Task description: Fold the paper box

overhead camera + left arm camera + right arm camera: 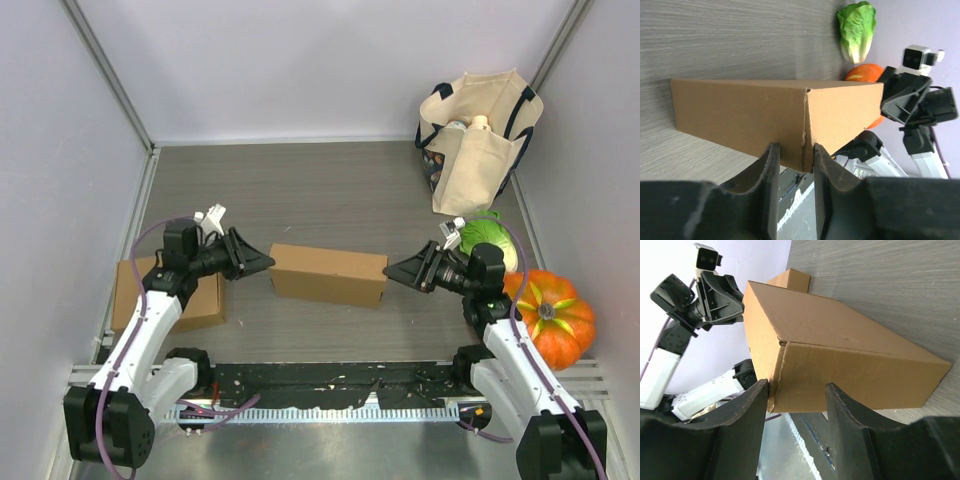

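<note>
The brown paper box (328, 274) lies closed on the grey table between my two arms. My left gripper (268, 262) points at its left end. In the left wrist view the left gripper (794, 149) has its jaws a narrow gap apart, with the tips against the near corner of the paper box (765, 117). My right gripper (390, 270) points at the right end. The right wrist view shows the right gripper (796, 387) half open. One fingertip (760, 387) touches the corner of the paper box (840, 350), and the other stands off it.
A second flat cardboard box (190, 300) lies under the left arm. A cream tote bag (475, 140) stands at the back right, with a lettuce (490, 238) and an orange pumpkin (550, 315) along the right wall. A black rail (330, 385) runs along the near edge.
</note>
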You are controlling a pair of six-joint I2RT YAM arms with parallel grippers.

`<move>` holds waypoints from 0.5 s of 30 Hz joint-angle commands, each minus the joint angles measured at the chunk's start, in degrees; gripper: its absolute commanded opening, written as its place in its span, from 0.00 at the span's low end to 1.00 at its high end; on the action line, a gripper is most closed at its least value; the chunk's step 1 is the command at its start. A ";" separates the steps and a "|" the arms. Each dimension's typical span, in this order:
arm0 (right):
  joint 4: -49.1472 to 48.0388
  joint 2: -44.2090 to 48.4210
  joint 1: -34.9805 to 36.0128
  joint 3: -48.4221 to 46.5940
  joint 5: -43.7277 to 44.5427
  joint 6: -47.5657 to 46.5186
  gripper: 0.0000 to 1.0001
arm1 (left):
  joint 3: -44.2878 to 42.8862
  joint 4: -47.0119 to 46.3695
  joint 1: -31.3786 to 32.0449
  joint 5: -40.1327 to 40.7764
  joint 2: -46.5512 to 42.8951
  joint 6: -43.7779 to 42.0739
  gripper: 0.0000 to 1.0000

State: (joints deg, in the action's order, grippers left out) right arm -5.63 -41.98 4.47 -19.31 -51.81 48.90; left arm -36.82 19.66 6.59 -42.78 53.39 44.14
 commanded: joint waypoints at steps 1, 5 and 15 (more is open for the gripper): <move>-4.30 0.93 -0.08 3.66 -0.93 3.56 0.53 | 7.45 -1.46 -3.24 -0.54 -0.21 4.71 0.21; -3.86 0.76 -0.16 5.16 1.18 3.74 0.49 | 11.33 -4.20 -5.54 0.50 -3.81 8.68 0.04; -3.34 -16.73 14.40 -11.00 10.76 -7.76 0.59 | 4.12 -6.04 -2.99 -0.28 -2.67 7.89 0.18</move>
State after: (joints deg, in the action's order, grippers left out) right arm -8.62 -53.08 12.21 -24.69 -45.71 46.78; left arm -31.09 10.04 2.33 -45.60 49.84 51.03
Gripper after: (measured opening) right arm 0.595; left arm 0.205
